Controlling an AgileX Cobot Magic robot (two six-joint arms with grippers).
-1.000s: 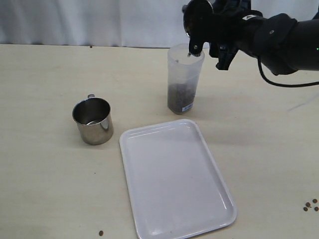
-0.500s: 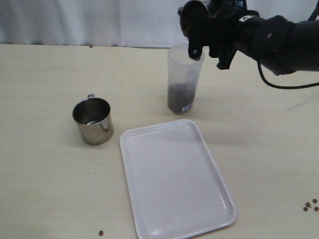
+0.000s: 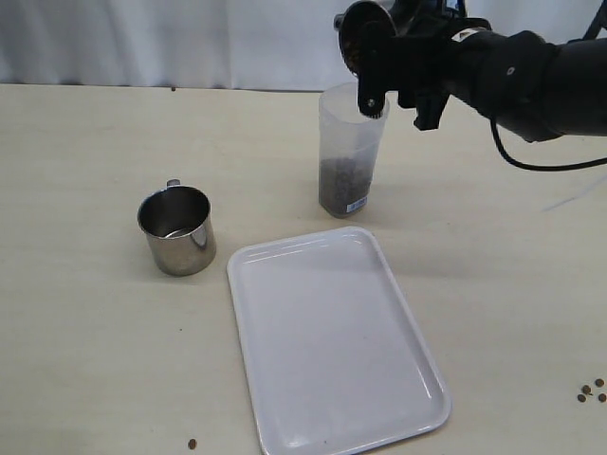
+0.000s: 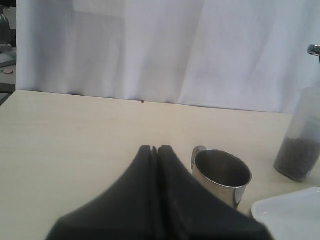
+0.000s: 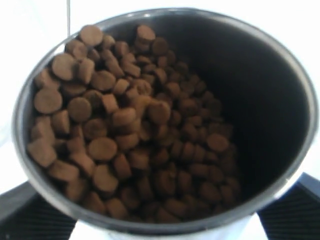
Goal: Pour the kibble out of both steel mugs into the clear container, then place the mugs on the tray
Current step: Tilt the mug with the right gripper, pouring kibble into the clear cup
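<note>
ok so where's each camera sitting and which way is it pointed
exterior: above the table, looking down toward the curtain; shows the right arm with the held mug tilted over the clear container
left wrist: low over the table, facing the standing mug; shut left pincer in front
right wrist: looks into the held mug at the kibble; pincer fingers at the edges
shared: exterior and left wrist both show the standing mug and tray

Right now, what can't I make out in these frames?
Held mug: exterior view, dark against the arm; whether kibble is falling is unclear.
Clear container mouth: right wrist view, the mug fills the frame.
Standing mug bottom: left wrist view, hidden by its own wall.
Tray: left wrist view, cut off by the edge.
</note>
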